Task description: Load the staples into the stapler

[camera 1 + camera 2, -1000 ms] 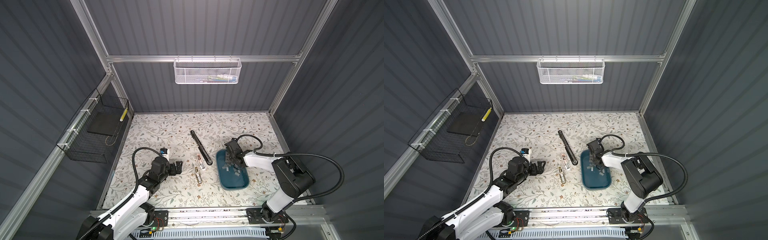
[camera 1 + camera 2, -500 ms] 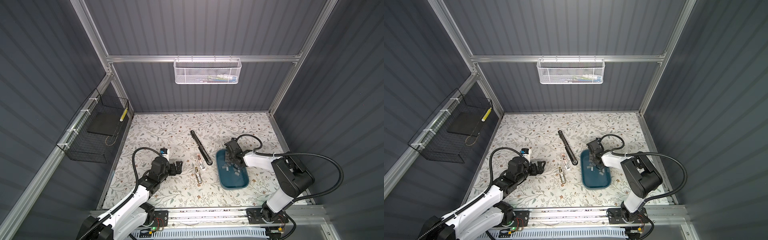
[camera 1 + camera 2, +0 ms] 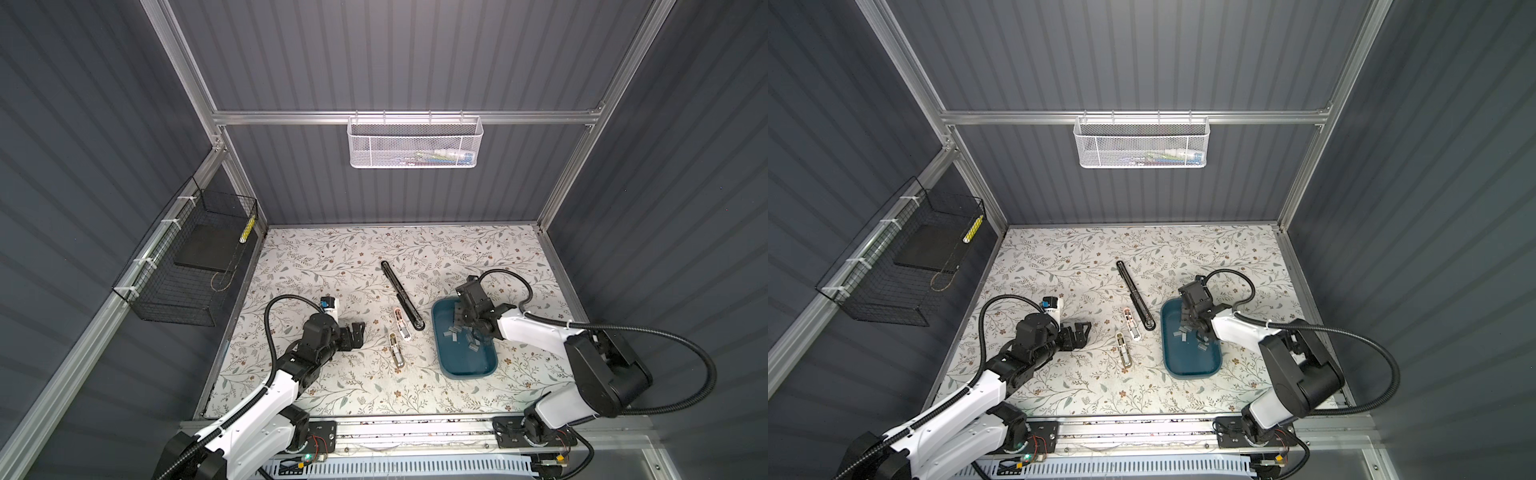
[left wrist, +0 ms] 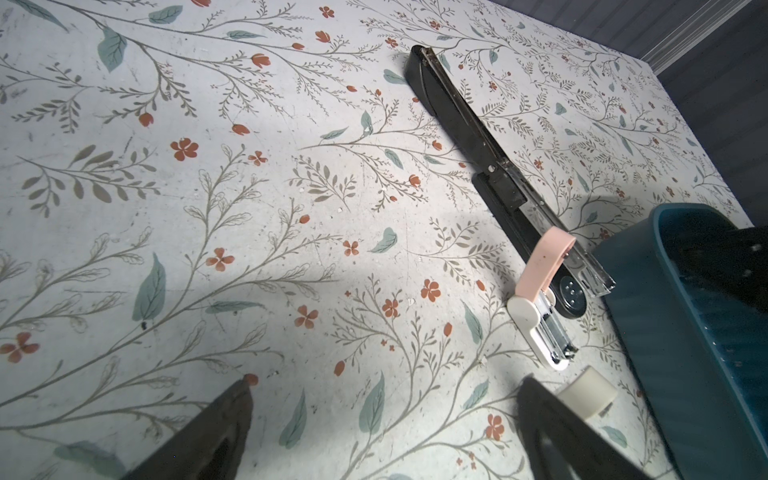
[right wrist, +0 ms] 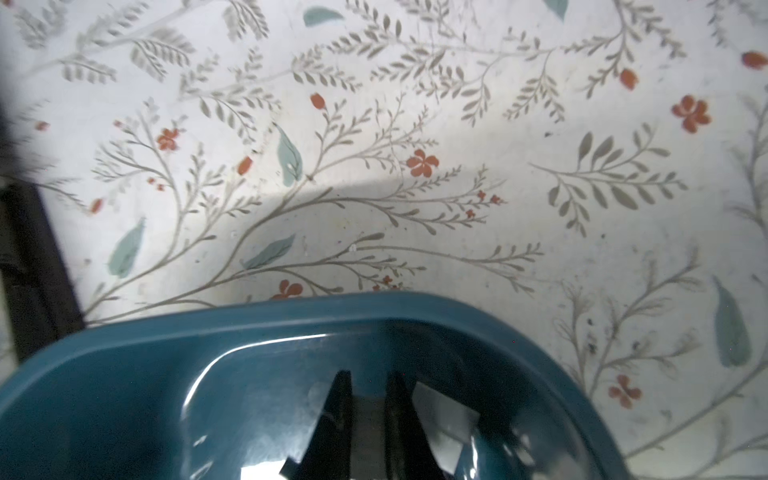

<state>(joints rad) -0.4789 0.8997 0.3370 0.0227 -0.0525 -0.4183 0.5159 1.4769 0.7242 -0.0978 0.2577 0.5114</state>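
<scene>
Your right claw (image 5: 368, 374) is clenched down in the tray (image 5: 291, 316) among the staples (image 3: 452, 331); can't tell if it caught a strip. The black stapler (image 3: 401, 295) lies just left of the tray, long axis diagonal, near end by the rim. Your left claw (image 3: 357, 332): released, farther off.

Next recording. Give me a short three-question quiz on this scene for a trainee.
1. True or false: the staples lie inside the blue tray.
2. Which pincer reaches into the tray: A) left, B) right, C) neither?
3. How many staplers lie on the table?
Key: 1 true. 2 B, the right pincer, shut. 3 three: the black stapler, the pink stapler, the cream stapler.
</scene>
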